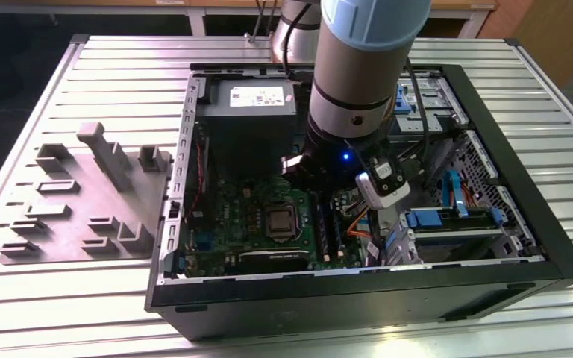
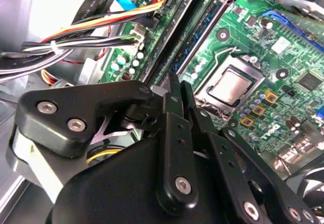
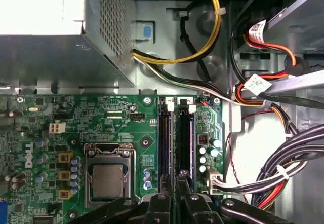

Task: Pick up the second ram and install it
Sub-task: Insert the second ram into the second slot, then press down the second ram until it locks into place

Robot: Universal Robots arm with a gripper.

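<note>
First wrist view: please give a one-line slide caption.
Black gripper poised above long black memory sockets on green motherboard.

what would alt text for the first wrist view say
The black gripper hangs low over a green motherboard, fingers close together over the long black memory sockets. Beside them sits the bare processor, with a grey power supply and bundled cables beyond.

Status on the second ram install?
Gripper down inside the case, right over the memory sockets. Ram: cannot tell if held or seated. Cable bundle beside the sockets, apart from them.
</note>
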